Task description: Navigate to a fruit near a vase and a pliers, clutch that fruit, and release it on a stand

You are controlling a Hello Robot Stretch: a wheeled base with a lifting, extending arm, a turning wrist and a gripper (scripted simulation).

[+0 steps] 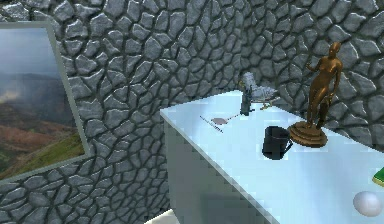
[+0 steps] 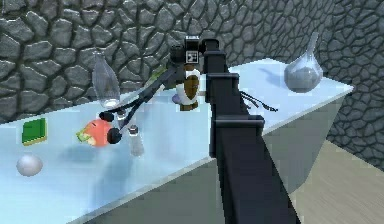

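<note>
A red-orange rounded fruit with a bit of green lies on the pale tabletop. Just behind it stands a clear glass vase. The dark arm rises from the bottom edge, and the gripper reaches left and down from the arm's far end, its thin fingers ending close to the fruit. I cannot tell whether it holds anything. A thin dark tool, perhaps the pliers, lies right of the arm.
On the table are a green book, a white ball, a small shaker and a grey vase. A bronze statue, a black mug and a wall picture show ahead, before stone walls.
</note>
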